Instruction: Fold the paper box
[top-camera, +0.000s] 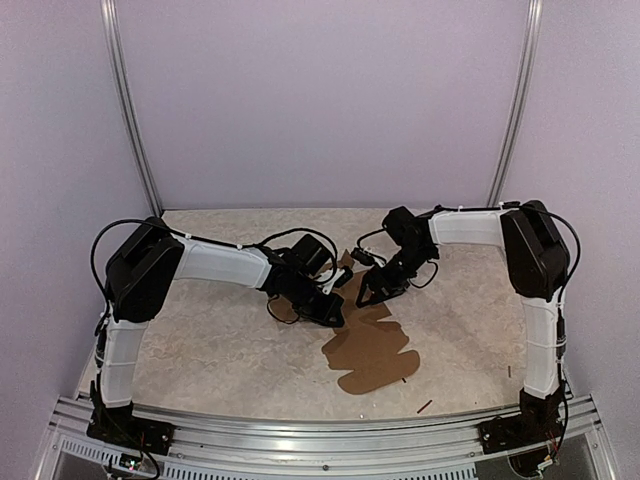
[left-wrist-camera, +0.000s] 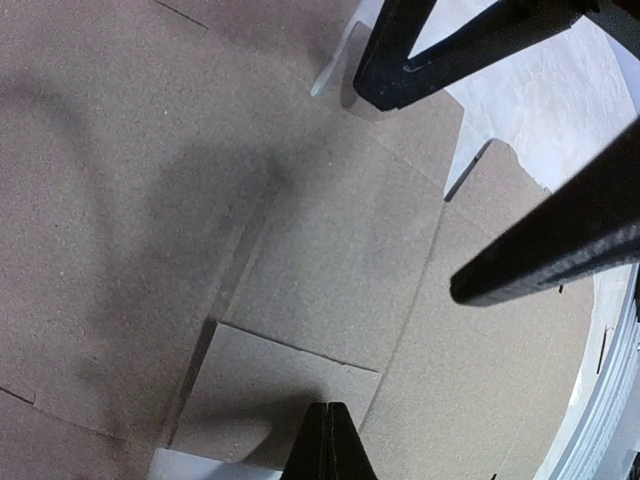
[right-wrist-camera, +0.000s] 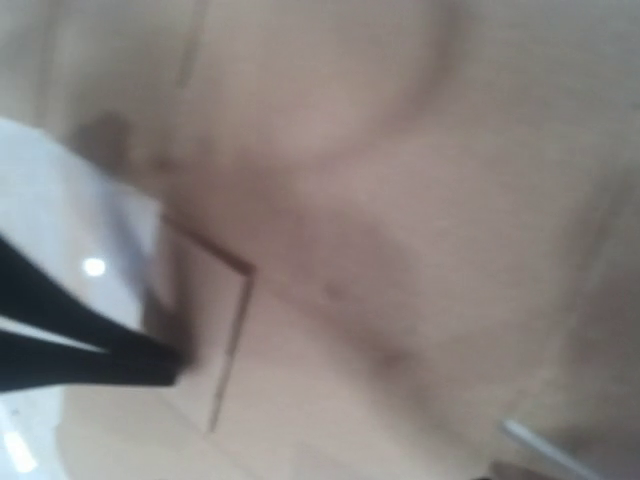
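Quick head count, top view
One cardboard sheet (top-camera: 372, 350), two arms (left arm (top-camera: 215, 265), right arm (top-camera: 470, 228)), two little sticks (top-camera: 424, 406) lower right.

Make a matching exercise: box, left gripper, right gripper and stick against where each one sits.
1 box
2 left gripper
3 right gripper
4 stick

a near the front rail, apart from the box
b at the box's left edge
c over the box's far part
d flat, mid-table

Pairs: 1-d, 2-b, 3-c, 4-a

Lab robot cell; plain walls (top-camera: 320, 100), aluminium rails (top-camera: 320, 432)
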